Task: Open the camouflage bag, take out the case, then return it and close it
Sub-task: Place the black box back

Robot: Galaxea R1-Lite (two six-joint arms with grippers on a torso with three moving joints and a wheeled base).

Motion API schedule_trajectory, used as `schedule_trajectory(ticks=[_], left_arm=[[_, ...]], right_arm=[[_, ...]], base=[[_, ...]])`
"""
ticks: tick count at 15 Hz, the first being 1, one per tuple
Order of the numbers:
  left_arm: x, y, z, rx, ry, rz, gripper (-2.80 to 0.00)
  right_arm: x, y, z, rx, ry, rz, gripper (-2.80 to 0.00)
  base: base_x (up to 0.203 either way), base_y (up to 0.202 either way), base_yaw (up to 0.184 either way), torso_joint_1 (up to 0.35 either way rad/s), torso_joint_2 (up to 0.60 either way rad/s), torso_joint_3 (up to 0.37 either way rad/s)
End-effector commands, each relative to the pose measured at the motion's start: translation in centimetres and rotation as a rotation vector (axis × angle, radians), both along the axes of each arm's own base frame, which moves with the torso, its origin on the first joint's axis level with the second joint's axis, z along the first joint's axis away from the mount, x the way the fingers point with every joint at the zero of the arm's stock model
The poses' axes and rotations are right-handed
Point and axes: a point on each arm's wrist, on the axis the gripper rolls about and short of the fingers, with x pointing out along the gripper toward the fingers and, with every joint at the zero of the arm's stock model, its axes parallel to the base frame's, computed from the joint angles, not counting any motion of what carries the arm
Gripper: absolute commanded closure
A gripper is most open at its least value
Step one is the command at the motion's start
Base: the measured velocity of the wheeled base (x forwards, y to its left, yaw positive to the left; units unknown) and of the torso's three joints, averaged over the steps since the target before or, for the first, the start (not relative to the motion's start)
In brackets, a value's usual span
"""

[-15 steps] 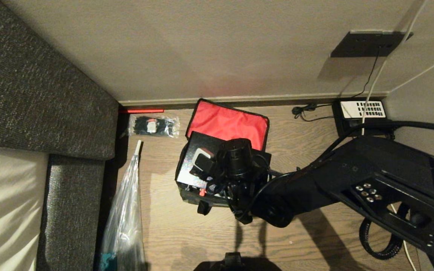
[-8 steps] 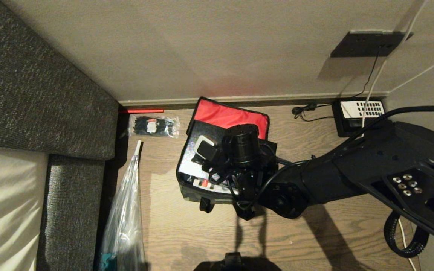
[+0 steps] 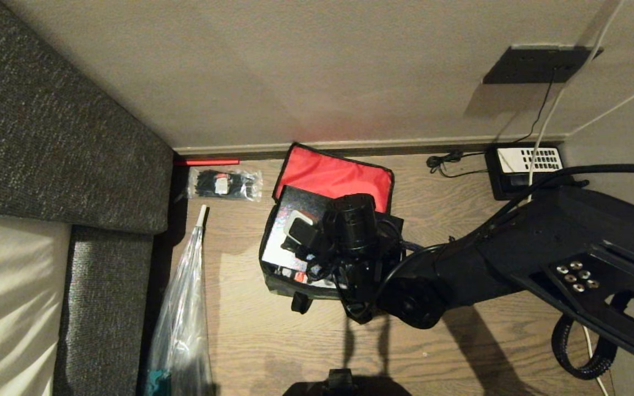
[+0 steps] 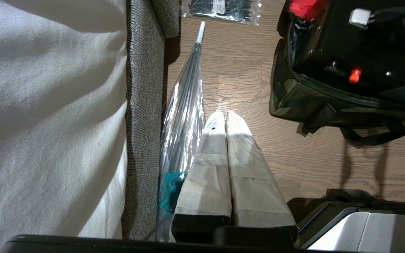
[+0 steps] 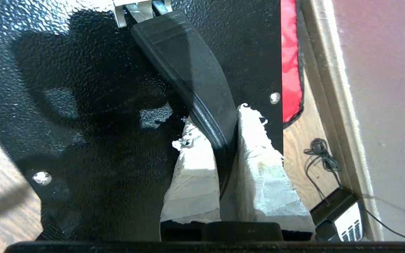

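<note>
The camouflage bag (image 3: 287, 287) stands open on the wooden floor, its red-lined lid (image 3: 333, 176) leaning back toward the wall. The flat black case (image 3: 281, 234) lies tilted in the bag's mouth. My right gripper (image 5: 216, 123) reaches down over it and is shut on the case's black strap handle (image 5: 188, 70), which passes between the two taped fingers. My left gripper (image 4: 222, 114) hangs shut and empty above the floor, short of the bag (image 4: 301, 102). From there the case (image 4: 329, 45) and its red dot (image 4: 354, 75) show above the bag's rim.
A clear packet of black cable ties (image 3: 223, 184) lies left of the bag by the skirting. A black telephone (image 3: 526, 168) and a coiled cable (image 3: 443, 162) sit at the right. A plastic-wrapped umbrella (image 3: 182, 319) lies along the grey upholstered furniture (image 3: 47, 137).
My right arm shifted a little toward the wall with the case's handle, then eased back. The case's tilt over the bag changed slightly. The left gripper has not moved.
</note>
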Motion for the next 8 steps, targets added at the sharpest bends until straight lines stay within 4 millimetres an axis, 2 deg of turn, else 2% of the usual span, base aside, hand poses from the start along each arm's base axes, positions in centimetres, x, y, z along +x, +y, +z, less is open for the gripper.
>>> schedule_trajectory(ticks=[1,8], left_arm=[[0.01,0.00,-0.09,0.000,0.001,0.002,0.00],[0.01,0.00,-0.09,0.000,0.001,0.003,0.00]], right_arm=[[0.00,0.01,-0.37,-0.017,0.004,0.000,0.00],[-0.25,0.03,-1.08,-0.027,0.044,0.102,0.00]], base=[[0.000,0.000,0.000,0.000,0.00,0.000],[0.000,0.000,0.000,0.000,0.00,0.000]])
